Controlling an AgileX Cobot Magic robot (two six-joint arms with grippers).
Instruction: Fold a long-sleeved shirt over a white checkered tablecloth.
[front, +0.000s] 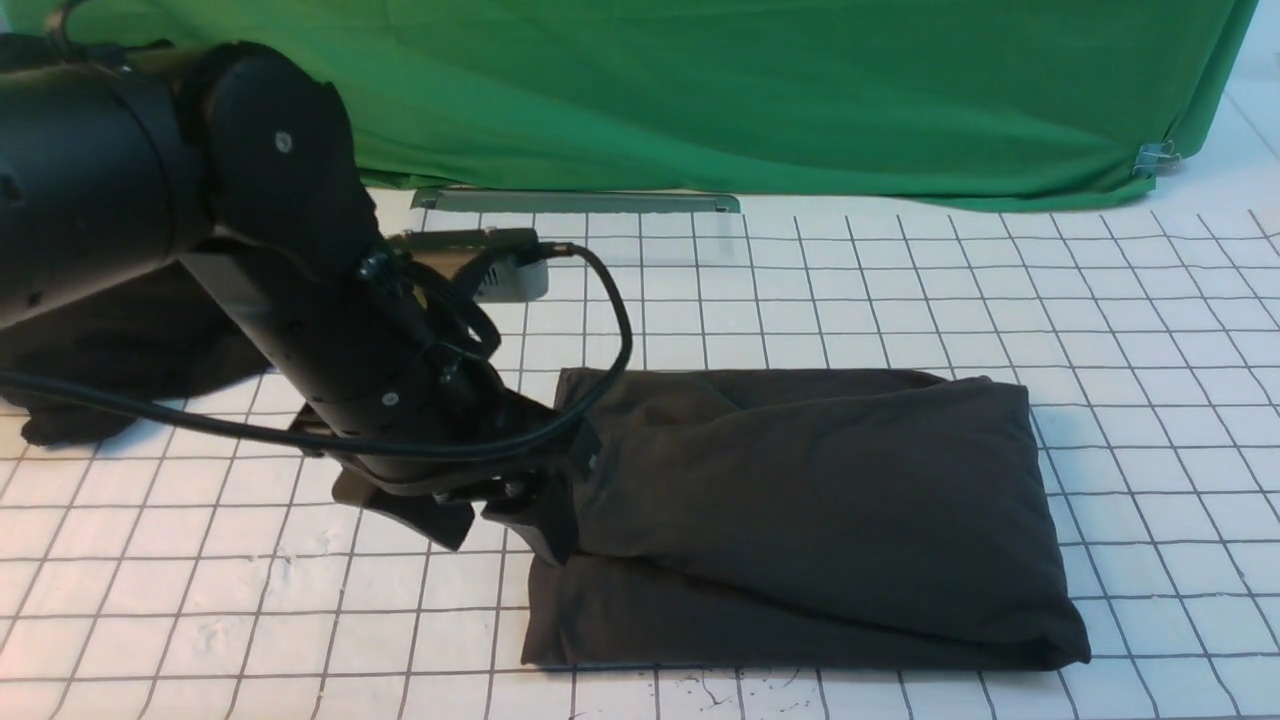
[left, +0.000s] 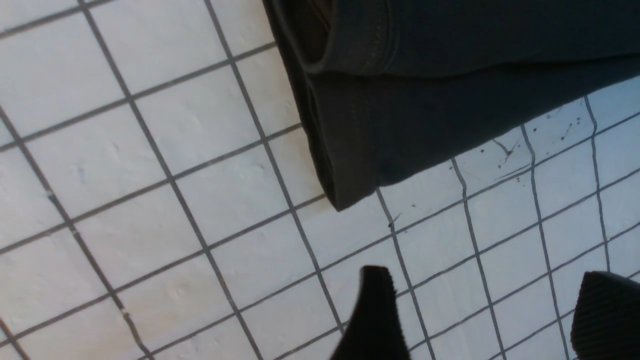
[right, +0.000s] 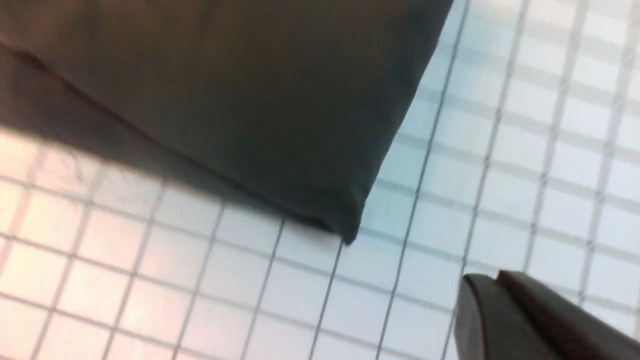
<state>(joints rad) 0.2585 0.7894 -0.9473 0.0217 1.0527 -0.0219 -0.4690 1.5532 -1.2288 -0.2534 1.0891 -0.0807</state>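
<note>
The long-sleeved shirt (front: 820, 500) lies folded into a dark charcoal rectangle on the white checkered tablecloth (front: 1150, 300). My left gripper (front: 490, 525) is open, just off the shirt's left edge and well above the cloth. In the left wrist view its jaws (left: 487, 280) stand wide apart with only tablecloth (left: 150, 175) between them, and the shirt's hemmed corner (left: 450, 100) lies a little ahead. In the right wrist view my right gripper (right: 495, 277) is shut on nothing, above the tablecloth (right: 550, 150), apart from a corner of the shirt (right: 250, 90). The right arm is out of the front view.
A black shapeless heap of cloth (front: 100, 370) lies at the far left, partly behind my left arm. A green fabric backdrop (front: 750, 90) hangs along the back, with a grey bar (front: 580, 202) at its foot and a clip (front: 1155, 155) at its right end.
</note>
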